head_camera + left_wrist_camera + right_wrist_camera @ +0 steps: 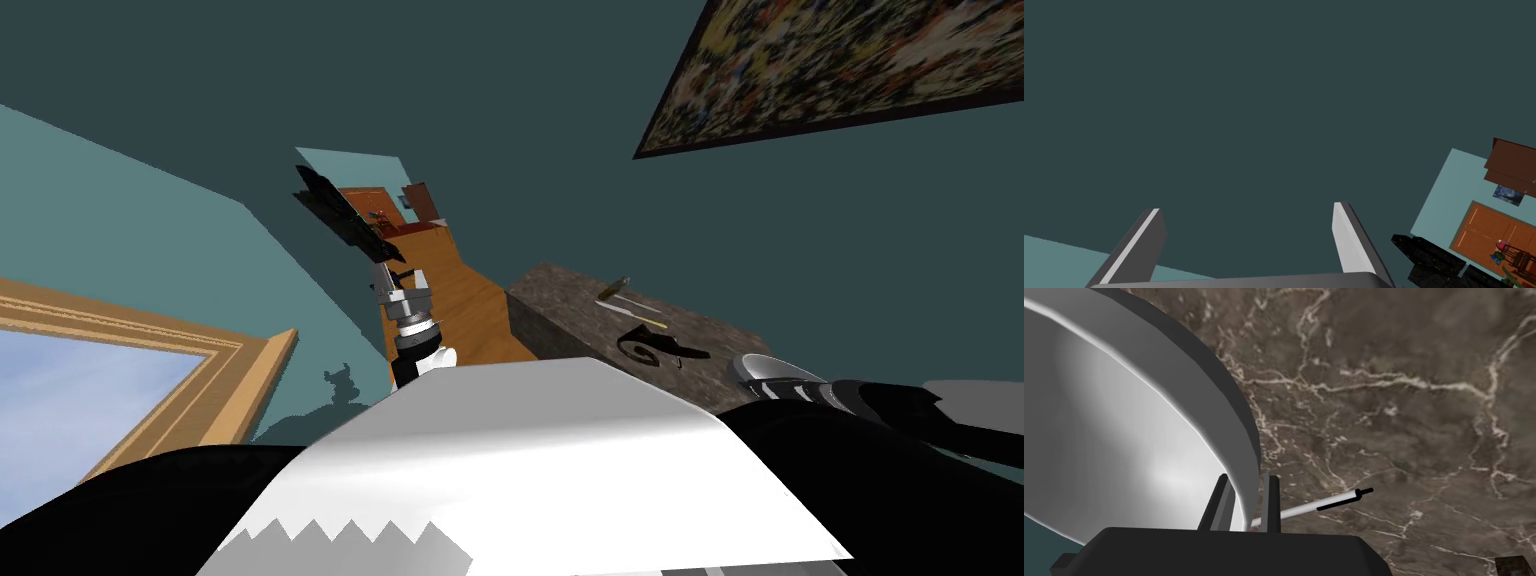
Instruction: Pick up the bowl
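Right end effector (1246,504) closed narrow on the rim of the grey bowl (1124,438) — one finger inside the wall, one outside. Bowl at the near corner of the dark brown marbled table (1404,403); contact between them not discernible. Just beyond the fingers, a thin white rod (1304,508) with a black tip, lying on the table. Left end effector (1244,235) raised well apart — fingers spread wide, holding nothing.

The left hand (1245,207) holds its two light grey fingers (1344,240) spread wide apart. Beyond them is a flat dark teal surface (1249,100). Off past one finger lies an orange wooden surface (1484,230).
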Tool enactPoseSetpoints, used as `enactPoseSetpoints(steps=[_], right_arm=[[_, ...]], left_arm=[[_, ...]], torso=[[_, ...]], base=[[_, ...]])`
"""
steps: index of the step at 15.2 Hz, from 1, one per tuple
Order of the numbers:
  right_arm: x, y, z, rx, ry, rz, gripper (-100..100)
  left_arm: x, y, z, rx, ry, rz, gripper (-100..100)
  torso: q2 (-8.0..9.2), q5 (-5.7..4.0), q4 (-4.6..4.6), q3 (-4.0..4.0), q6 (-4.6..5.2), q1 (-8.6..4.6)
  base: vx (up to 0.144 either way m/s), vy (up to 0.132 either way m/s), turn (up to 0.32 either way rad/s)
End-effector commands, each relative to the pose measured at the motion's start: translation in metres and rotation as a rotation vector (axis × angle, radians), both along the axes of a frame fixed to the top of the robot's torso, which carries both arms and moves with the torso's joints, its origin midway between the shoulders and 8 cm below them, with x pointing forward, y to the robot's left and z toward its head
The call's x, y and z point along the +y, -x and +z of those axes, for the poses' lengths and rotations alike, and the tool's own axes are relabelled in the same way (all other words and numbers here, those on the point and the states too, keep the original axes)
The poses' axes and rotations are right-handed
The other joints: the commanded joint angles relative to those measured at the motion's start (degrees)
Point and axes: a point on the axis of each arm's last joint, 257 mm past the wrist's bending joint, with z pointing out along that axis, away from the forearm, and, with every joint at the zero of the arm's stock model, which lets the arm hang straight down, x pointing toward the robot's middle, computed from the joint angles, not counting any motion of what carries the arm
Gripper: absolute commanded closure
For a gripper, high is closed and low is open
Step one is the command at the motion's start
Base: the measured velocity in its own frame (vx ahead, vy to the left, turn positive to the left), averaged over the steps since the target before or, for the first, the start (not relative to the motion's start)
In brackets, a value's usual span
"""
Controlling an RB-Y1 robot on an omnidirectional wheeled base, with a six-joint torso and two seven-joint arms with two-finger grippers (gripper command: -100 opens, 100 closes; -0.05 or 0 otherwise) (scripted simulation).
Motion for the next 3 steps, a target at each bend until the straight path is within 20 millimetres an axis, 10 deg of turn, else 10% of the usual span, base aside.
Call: enactPoseSetpoints(steps=[1, 3], right_arm=[[0.004, -0.008, 0.001, 0.0, 0.0, 0.019, 100], [0.005, -0.011, 0.001, 0.0, -0.001, 0.024, 100]], left_arm=[[0.0, 0.0, 0.0, 0.0, 0.0, 0.0, 0], [0.0, 0.0, 0.0, 0.0, 0.0, 0.0, 0]], torso=[[0.0, 0.0, 0.0, 0.0, 0.0, 0.0], [0.0, 0.02, 0.0, 0.0, 0.03, 0.03]], base=[[0.048, -0.002, -0.153], [0.043, 0.0, -0.151]])
